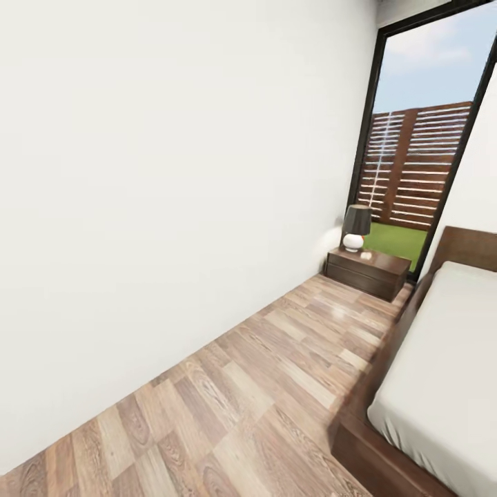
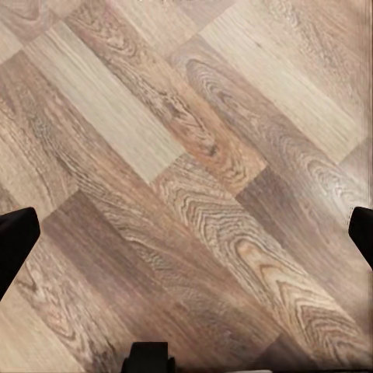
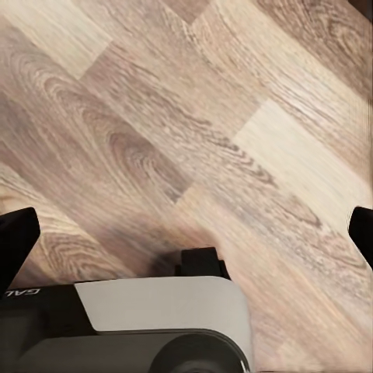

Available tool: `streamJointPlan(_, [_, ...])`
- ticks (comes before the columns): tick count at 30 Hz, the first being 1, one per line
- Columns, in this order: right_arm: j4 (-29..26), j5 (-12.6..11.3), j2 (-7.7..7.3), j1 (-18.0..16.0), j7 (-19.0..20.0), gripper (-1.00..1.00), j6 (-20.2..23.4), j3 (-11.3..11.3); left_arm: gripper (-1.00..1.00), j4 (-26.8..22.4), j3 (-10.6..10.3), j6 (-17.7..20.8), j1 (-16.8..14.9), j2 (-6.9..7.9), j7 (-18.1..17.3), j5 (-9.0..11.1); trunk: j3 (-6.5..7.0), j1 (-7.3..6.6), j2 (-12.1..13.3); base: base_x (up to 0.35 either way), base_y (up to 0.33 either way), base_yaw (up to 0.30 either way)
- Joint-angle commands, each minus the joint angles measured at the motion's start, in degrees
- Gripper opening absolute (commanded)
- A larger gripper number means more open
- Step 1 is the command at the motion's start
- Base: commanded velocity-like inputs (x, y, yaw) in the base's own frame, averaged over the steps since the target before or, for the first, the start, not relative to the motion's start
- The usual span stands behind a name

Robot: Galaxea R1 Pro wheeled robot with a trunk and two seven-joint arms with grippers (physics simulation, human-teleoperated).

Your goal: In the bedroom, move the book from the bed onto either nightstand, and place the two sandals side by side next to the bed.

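Looking fwd along a strip of wood-plank floor (image 1: pixel 262 386) in the bedroom, w/ a plain white wall (image 1: pixel 159 179) along one side and the bed (image 1: pixel 442 373) along the other. Bed's pale mattress sits on a dark brown frame; headboard (image 1: pixel 473 248) stands at the far end, by the window. Visible part of mattress is bare, so can't tell where the book is. Can't tell where the sandals are either.

Nightstand (image 1: pixel 368 271) sits on the floor at the far end of the strip, just beside the bed's head corner and against the white wall. Low, dark brown, glossy top. On its top: a lamp (image 1: pixel 355 228) w/ dark shade and white round base, at the corner nearest the wall, plus a small pale item (image 1: pixel 366 255) beside the lamp base, too small to ID.

Behind nightstand, a tall dark-framed window (image 1: pixel 421 152) shows a slatted wooden fence, green grass and sky.

Left wrist view: left gripper (image 2: pixel 186 233) over bare floor planks; dark fingers (image 2: pixel 15 237) sit far apart at the frame's edges, released, nothing betw. them.

Right wrist view: right gripper (image 3: pixel 186 233) also over floor planks, fingers (image 3: pixel 15 237) spread wide, released, nothing held. A grey-and-black part of the robot's body (image 3: pixel 148 318) shows below that gripper.
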Motion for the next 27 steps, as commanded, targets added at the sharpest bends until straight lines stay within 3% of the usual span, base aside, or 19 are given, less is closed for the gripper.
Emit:
streamJointPlan(1, [-0.02, -0.19, 0.02, -0.02, -0.02, 1.0, -0.07, -0.05, 1.0, 0.02, 0.0, -0.17, -0.02, 0.0, -0.02, 0.01, -0.05, 0.0, -0.03, 0.0, 0.0, -0.3])
streamJointPlan(27, [-0.01, 0.01, 0.06, -0.02, -0.05, 1.0, -0.06, -0.01, 1.0, 0.02, -0.03, -0.17, -0.02, 0.0, 0.01, 0.01, -0.05, 0.0, -0.03, 0.0, 0.0, -0.3])
